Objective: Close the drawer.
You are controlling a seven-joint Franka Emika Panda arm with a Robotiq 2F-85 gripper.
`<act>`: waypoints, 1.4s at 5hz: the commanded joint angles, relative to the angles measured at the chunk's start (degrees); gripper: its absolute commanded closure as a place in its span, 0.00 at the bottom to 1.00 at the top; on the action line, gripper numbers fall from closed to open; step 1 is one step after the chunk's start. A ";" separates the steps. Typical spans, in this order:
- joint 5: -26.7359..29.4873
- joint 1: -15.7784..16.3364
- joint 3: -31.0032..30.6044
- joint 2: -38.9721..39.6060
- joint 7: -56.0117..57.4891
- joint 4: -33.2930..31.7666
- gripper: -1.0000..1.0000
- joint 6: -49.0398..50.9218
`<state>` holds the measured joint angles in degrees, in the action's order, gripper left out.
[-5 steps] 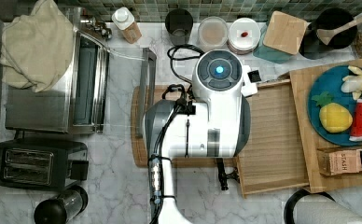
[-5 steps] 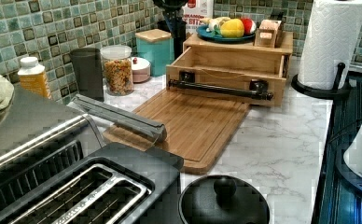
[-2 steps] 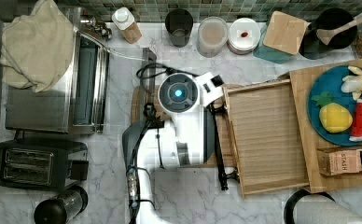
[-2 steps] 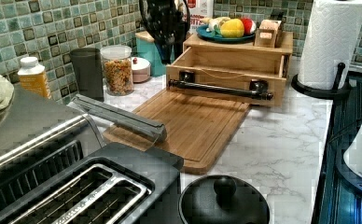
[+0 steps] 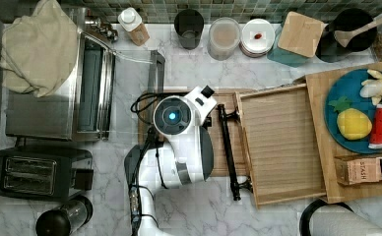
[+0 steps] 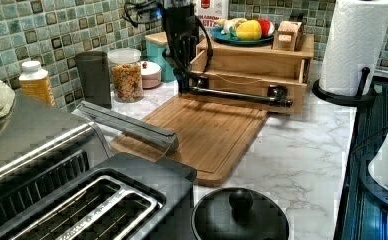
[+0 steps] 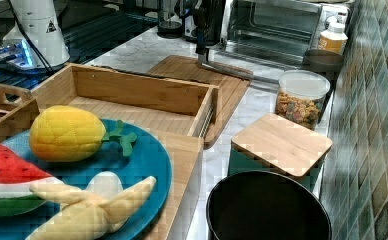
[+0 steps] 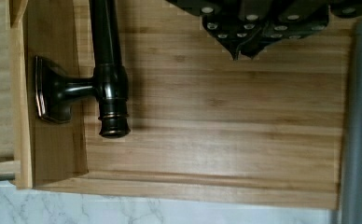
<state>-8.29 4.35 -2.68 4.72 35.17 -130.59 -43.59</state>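
Clearly the drawer stands pulled well out over the cutting board, and with the gripper pinched closed, holding nothing, just beside the handle, a push near its end might skew and jam the drawer.

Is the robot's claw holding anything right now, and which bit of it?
No. The gripper holds nothing; it hangs over the cutting board, beside the drawer's handle without touching it.
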 commanded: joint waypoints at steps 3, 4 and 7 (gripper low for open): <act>-11.41 -4.90 4.85 -1.72 -0.17 -7.55 1.00 -3.38; -10.74 -5.59 7.41 -0.49 2.88 -8.42 1.00 -6.33; -21.56 -9.99 15.92 -2.74 2.50 -6.89 1.00 -5.03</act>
<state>-27.39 1.77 6.25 5.00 35.22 -139.77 -49.49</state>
